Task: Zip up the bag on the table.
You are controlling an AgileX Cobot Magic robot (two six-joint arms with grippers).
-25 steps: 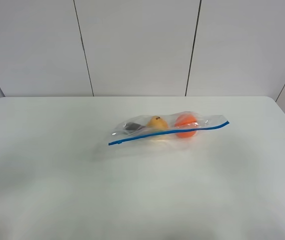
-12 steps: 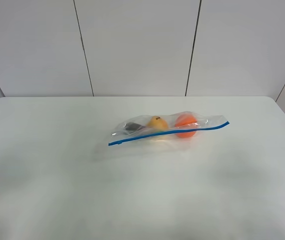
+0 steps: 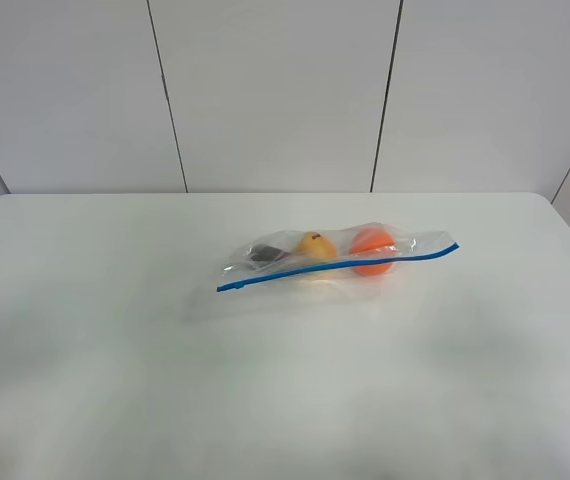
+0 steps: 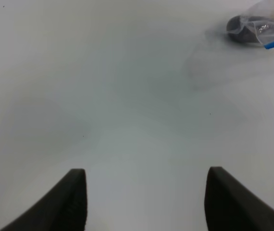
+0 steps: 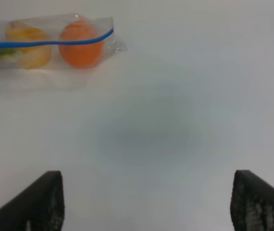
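The bag point(image 3: 335, 262) lies flat on the white surface point(image 3: 115, 350), somewhat right of centre in the high view and nearer the far edge than the near one; it is clear, crinkled plastic, stretched lengthwise across the view with its right end angled slightly towards the back wall; the blue zipper strip point(image 3: 337, 266) runs along its near edge from end to end; whether the strip is sealed cannot be told from these views. Three items show through the plastic: an orange ball point(image 3: 372, 252) towards the right end, a yellow piece point(image 3: 313, 246) beside it at the middle, and a dark piece point(image 3: 264, 254) towards the left end. Neither arm appears in the high view. The left gripper point(image 4: 145, 192) hangs over bare surface with its two dark fingers spread wide and nothing between them; the bag's dark-piece end sits well apart from it, at the corner of the left wrist view. The right gripper point(image 5: 146, 197) is likewise spread wide and holds nothing; the bag's orange-ball end lies well ahead of it, clear of both fingers.
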